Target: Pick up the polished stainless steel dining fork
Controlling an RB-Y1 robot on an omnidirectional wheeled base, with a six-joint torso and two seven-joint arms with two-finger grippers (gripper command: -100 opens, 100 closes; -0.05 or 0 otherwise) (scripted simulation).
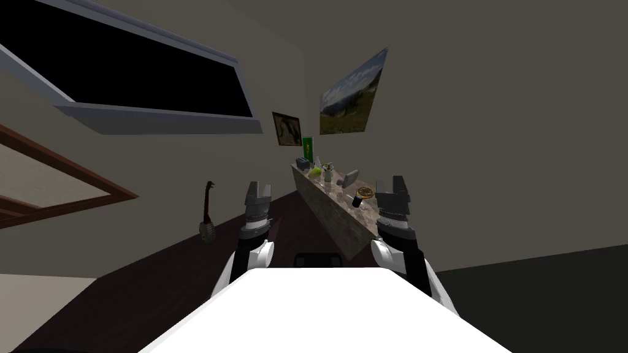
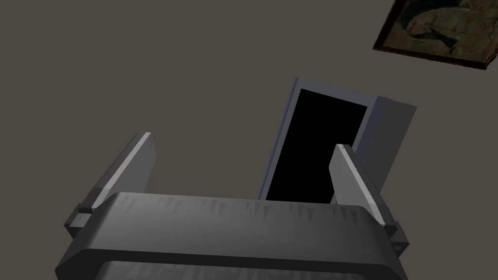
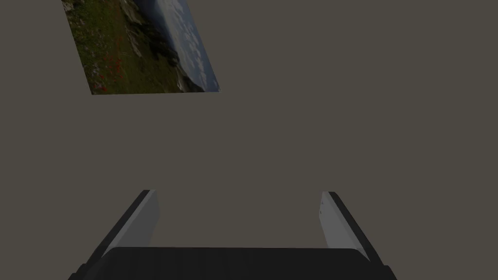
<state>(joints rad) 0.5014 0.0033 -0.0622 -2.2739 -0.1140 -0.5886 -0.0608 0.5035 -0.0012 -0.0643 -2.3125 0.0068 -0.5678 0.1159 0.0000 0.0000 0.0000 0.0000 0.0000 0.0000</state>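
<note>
No writing, number or brand can be read anywhere from here. The green upright panel (image 1: 308, 149) at the far end of the counter (image 1: 334, 211) bears a small pale mark on its face, too small to tell as letter or logo. The dark framed picture (image 1: 286, 129) and the landscape picture (image 1: 354, 95) on the wall carry painted scenes only.
</note>
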